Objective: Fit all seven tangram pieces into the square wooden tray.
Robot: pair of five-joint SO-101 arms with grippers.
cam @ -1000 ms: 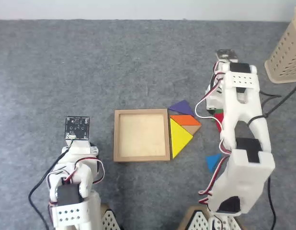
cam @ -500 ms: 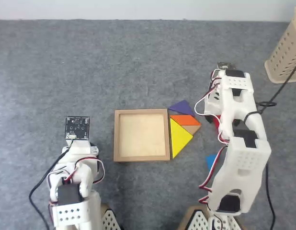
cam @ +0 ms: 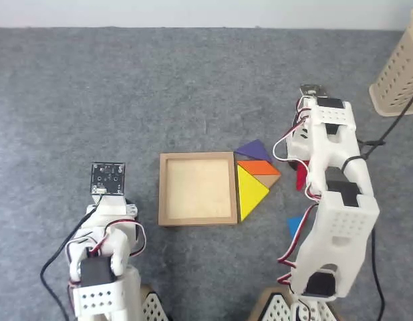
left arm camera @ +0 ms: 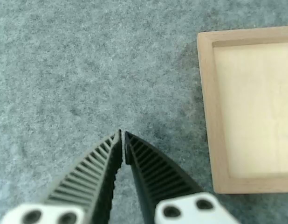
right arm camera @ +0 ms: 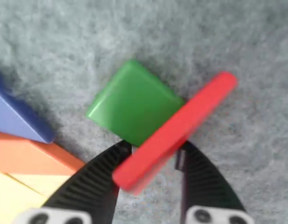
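Tool of right arm (right arm camera: 152, 149) clamps red piece (right arm camera: 181, 126), seemingly above green square (right arm camera: 130, 100).

— Where does the square wooden tray (cam: 197, 188) sit?
— Lying flat, all of its pale floor showing. The yellow triangle (cam: 250, 190) touches its side, with the orange piece (cam: 256, 167), tan piece (cam: 269, 180) and purple triangle (cam: 254, 150) packed against it.
— And the others?
— The blue piece (cam: 297, 226) lies well apart. The red piece (right arm camera: 174, 130) is tilted on edge in the right gripper (right arm camera: 152, 148), across a corner of the green square (right arm camera: 132, 102), perhaps touching it.
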